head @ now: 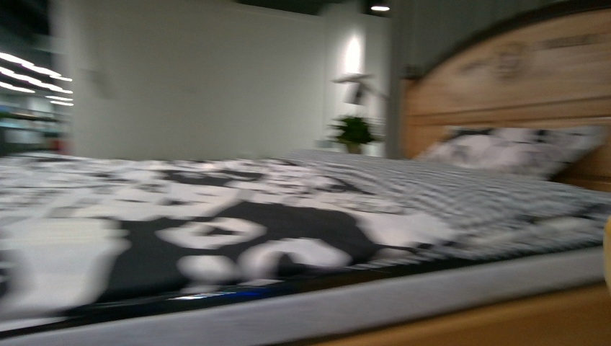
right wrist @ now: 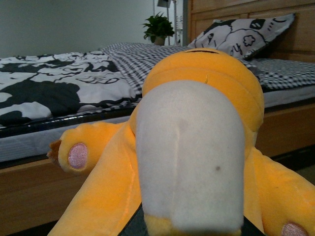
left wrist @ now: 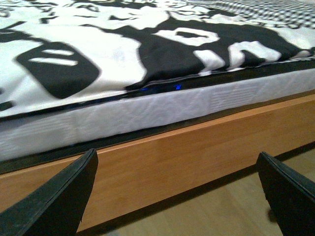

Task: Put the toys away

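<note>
Left claw point(left wrist: 176, 155): released, black fingers point(left wrist: 59, 196) wide apart, nothing between them, low beside the bed frame point(left wrist: 172, 162).
Right claw point(right wrist: 189, 230): grasping the plush toy point(right wrist: 197, 147), almost hidden beneath it.
Plush toy: orange-yellow, white belly, pink paw pads, beside the bed.
Bed: black-and-white quilt point(left wrist: 98, 49), pillow point(right wrist: 241, 34) against the headboard point(head: 519, 65).

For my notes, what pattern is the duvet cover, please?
Duvet cover: black and white blotches; left wrist view.

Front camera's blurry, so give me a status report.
Left gripper open, empty. Right gripper apparently shut on plush toy, which fills its view. Bed frame close ahead.
</note>
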Robot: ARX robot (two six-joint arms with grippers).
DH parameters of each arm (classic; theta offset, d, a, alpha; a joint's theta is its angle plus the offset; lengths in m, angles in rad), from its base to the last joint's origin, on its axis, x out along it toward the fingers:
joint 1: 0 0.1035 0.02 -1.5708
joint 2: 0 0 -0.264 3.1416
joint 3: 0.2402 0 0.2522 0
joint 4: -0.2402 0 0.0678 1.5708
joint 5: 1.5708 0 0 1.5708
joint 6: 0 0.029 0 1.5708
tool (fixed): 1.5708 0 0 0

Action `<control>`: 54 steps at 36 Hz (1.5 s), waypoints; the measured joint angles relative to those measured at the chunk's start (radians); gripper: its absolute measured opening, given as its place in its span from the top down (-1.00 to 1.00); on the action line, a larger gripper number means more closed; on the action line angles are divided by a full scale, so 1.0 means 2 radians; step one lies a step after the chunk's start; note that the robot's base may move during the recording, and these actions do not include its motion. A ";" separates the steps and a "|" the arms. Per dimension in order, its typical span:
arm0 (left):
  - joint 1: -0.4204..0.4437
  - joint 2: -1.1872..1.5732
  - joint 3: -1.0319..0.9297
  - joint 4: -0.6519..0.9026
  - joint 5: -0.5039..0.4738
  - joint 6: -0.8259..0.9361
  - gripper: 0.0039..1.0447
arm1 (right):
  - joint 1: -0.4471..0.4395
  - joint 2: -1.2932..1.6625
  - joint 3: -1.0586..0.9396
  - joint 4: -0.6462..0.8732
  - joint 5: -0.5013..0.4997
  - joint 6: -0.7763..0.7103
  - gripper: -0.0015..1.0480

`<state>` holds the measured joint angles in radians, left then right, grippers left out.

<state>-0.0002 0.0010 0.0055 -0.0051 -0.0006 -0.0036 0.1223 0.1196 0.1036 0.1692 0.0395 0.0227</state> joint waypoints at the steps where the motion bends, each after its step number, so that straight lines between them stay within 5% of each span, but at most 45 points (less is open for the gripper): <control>1: 0.000 0.000 0.000 0.000 0.000 0.000 -0.89 | 0.000 0.000 0.000 0.000 -0.001 0.000 0.82; 54: -0.001 0.000 0.000 0.000 0.001 0.000 -0.89 | 0.000 0.000 0.000 0.000 -0.001 0.000 0.82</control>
<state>-0.0013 0.0002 0.0055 -0.0051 0.0006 -0.0036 0.1215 0.1188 0.1032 0.1696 0.0368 0.0227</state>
